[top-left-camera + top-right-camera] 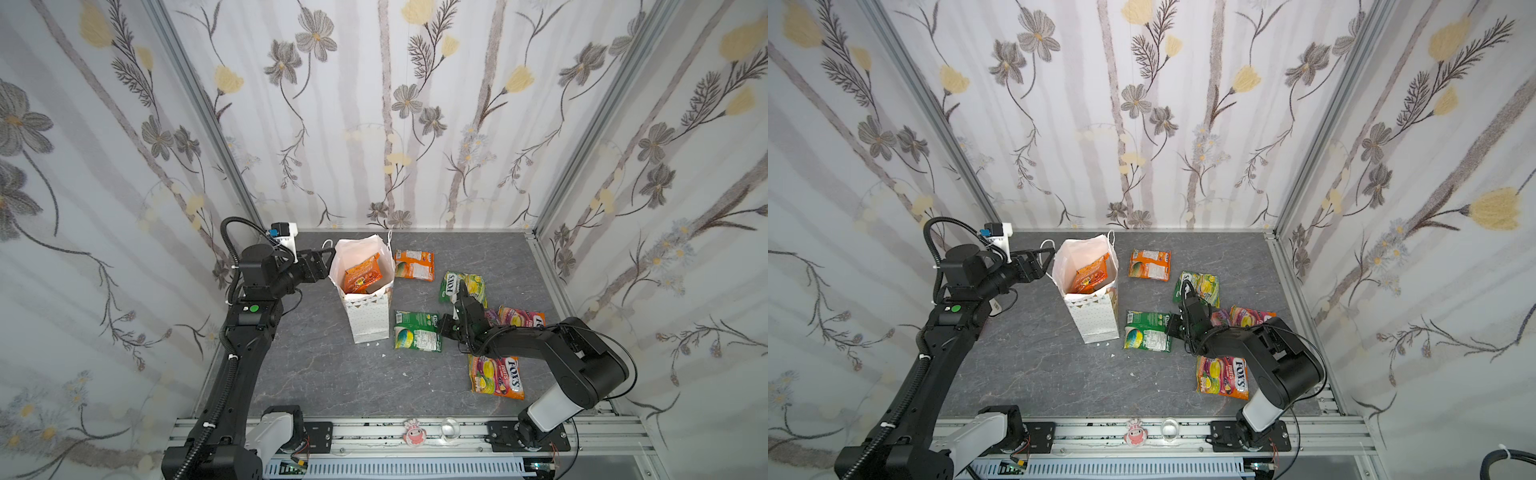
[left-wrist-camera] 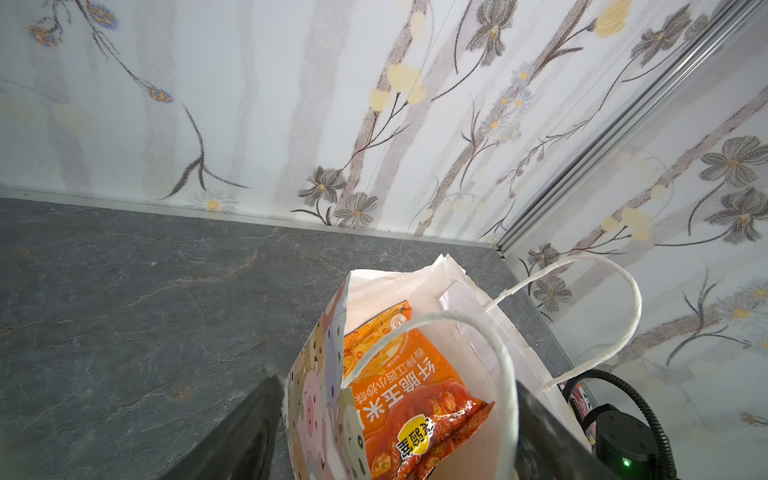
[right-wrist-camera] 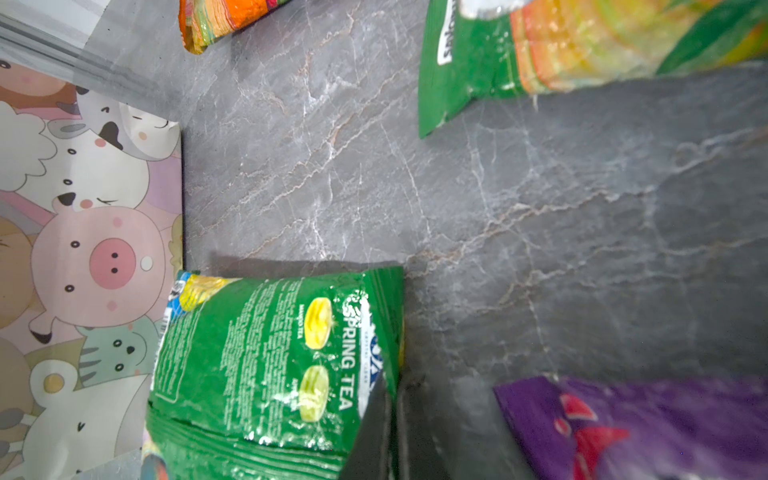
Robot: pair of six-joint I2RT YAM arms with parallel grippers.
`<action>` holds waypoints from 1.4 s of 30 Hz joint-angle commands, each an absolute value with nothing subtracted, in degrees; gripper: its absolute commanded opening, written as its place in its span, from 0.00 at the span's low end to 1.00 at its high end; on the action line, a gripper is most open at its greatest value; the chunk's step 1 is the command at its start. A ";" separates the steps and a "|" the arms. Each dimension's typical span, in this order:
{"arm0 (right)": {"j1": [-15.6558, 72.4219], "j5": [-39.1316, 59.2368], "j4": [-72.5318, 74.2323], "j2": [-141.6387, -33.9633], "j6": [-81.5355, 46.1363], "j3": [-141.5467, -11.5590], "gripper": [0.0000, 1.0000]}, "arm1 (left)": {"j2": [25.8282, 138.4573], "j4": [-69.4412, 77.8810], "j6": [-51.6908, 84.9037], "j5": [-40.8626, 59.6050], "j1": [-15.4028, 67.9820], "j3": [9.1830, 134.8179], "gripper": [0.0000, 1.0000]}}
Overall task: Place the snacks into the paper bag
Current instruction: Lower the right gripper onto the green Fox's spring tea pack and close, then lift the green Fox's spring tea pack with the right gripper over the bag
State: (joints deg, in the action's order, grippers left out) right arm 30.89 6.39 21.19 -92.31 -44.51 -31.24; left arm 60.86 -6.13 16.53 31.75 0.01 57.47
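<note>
The white paper bag (image 1: 370,320) (image 1: 1096,322) stands upright at the back left, with an orange snack packet (image 1: 362,276) (image 2: 411,395) inside. My left gripper (image 1: 326,259) (image 2: 397,378) is open at the bag's left rim, its fingers straddling the rim and a cord handle. My right gripper (image 1: 441,324) (image 3: 392,399) is shut on the right edge of a green snack packet (image 1: 415,332) (image 3: 270,361) lying beside the bag's printed side (image 3: 83,249). Other snacks lie on the table: an orange packet (image 1: 414,264), a green-yellow one (image 1: 469,284), a purple one (image 3: 644,428), a pink one (image 1: 521,318) and an orange-yellow one (image 1: 496,376).
Flowered walls close in the grey marbled table on three sides. On the front rail (image 1: 602,432) sit a small pink object (image 1: 413,434) and a clear round piece (image 1: 450,428). White paper scraps (image 1: 374,345) lie at the bag's base.
</note>
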 commanded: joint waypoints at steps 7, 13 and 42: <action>30.99 8.55 17.53 -82.04 -43.90 -29.64 0.00 | 60.42 -3.44 16.88 32.60 -0.06 57.22 0.83; 31.02 9.39 15.21 -75.55 -43.99 -29.11 0.00 | 60.47 -3.59 16.96 32.61 -0.08 57.22 0.84; 31.56 19.11 5.28 -57.57 -41.37 -37.58 0.00 | 60.56 -3.60 16.79 32.10 -0.08 57.22 0.84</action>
